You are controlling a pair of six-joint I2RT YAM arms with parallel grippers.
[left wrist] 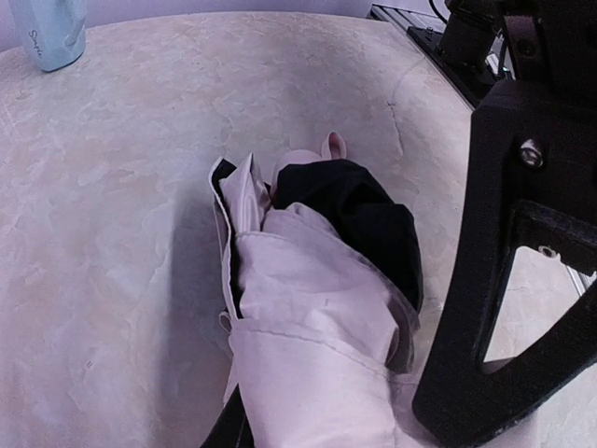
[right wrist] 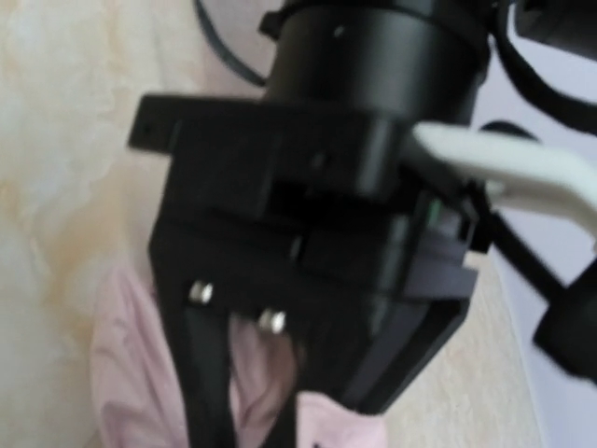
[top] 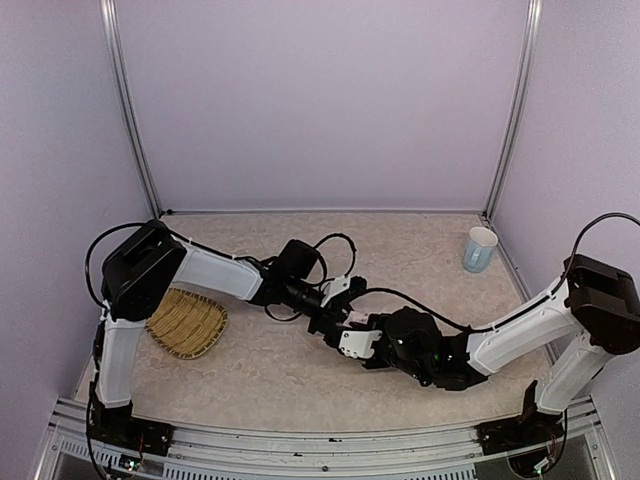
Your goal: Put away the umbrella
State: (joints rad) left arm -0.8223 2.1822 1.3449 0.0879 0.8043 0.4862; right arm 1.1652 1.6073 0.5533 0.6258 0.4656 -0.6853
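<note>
The umbrella (left wrist: 308,308) is held folded above the table, pale pink fabric bunched around black lining. My left gripper (left wrist: 359,373) is shut on it, with fabric filling the gap between the black fingers (left wrist: 504,280). The right wrist view shows that same gripper from outside, with pink umbrella (right wrist: 121,373) fabric between and beside its fingers. From above, both grippers meet mid-table, left gripper (top: 328,312) and right gripper (top: 345,330), and they hide the umbrella. The right gripper's own jaws are out of sight; it is shut, and whether it pinches fabric does not show.
A woven straw tray (top: 187,322) sits at the left by the left arm's base. A pale blue cup (top: 480,249) stands at the back right, also cup (left wrist: 51,33) in the left wrist view. Cables loop over the middle.
</note>
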